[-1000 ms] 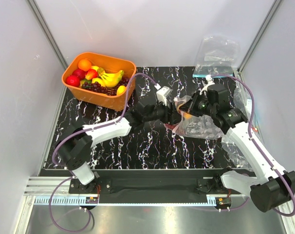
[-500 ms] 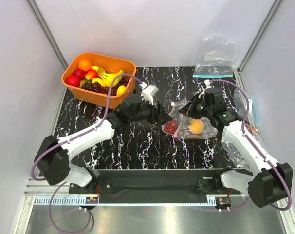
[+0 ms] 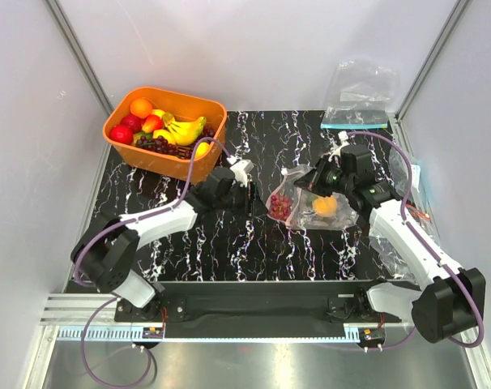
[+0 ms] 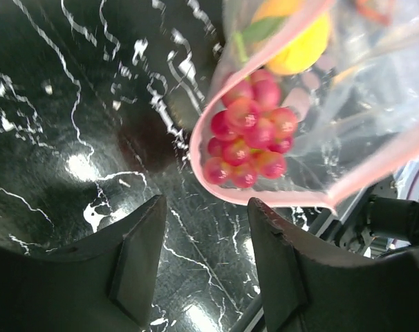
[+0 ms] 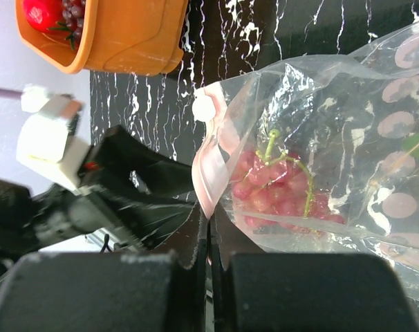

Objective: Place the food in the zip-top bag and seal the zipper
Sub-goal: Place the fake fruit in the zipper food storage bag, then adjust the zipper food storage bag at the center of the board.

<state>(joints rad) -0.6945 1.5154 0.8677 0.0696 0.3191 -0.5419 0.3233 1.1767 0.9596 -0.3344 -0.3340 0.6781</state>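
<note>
Between the released fingers of my left end effector (image 4: 206,205) I see only bare desk (image 4: 71,104), just short of the zip-top bag (image 4: 375,131). My right end effector (image 5: 208,228) is clenched on the pink zipper (image 5: 204,176) at the bag's mouth. Inside the bag is the food: a red grape bunch (image 4: 249,138) and an orange fruit (image 3: 326,206). At the desk's far left, an orange basket (image 3: 160,158) holds more fruit.
</note>
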